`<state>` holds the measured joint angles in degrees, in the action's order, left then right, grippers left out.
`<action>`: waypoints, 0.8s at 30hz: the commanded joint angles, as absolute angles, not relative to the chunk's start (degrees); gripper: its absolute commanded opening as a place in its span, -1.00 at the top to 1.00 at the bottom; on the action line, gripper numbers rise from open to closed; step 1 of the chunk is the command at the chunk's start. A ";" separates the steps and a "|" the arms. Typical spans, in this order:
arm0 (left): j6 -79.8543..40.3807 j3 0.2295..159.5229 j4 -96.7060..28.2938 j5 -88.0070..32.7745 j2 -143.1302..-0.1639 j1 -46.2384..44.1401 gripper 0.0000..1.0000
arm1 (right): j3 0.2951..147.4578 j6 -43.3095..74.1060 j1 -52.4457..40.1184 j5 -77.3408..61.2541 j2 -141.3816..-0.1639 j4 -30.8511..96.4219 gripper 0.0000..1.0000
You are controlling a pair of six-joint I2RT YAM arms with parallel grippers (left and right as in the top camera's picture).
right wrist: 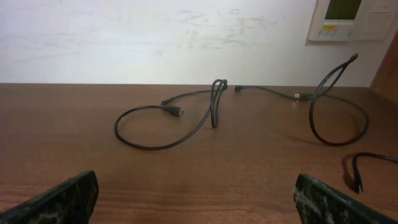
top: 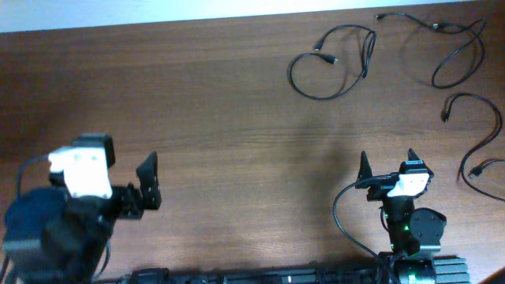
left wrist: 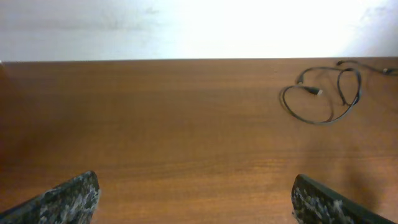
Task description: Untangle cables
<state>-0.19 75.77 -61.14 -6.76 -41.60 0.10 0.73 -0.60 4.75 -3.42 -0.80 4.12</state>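
Since the three cables (right wrist: pixel 216 106) already lay in separate loops at the table's (top: pixel 197 118) far right, well clear of the left gripper (left wrist: pixel 199 208) and right gripper (top: pixel 387 162), both spread wide and empty, I reckoned any last tidy should pinch one strand only.

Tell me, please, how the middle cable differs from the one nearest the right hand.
The middle cable curls into a loop, plugs close together; the near cable, beside the right hand, snakes openly, plugs apart. The middle cable lies beyond the near cable. Both are thin, black, separate.
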 commanded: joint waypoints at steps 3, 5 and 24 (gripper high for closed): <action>0.47 67.94 -61.30 -7.40 -32.10 0.30 -0.98 | 0.32 -0.34 4.36 -2.68 -0.34 4.34 -0.98; 0.47 61.10 -59.29 -8.82 -26.39 0.30 -0.97 | 0.32 -0.34 4.36 -2.68 -0.36 4.34 -0.99; 0.49 10.90 -6.72 -17.74 -0.30 0.30 -0.97 | 0.32 -0.34 4.36 -2.70 -0.34 4.34 -0.98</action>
<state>0.01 14.85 -9.54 -17.41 -0.99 1.78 0.73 -0.38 4.75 -3.42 -0.80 4.12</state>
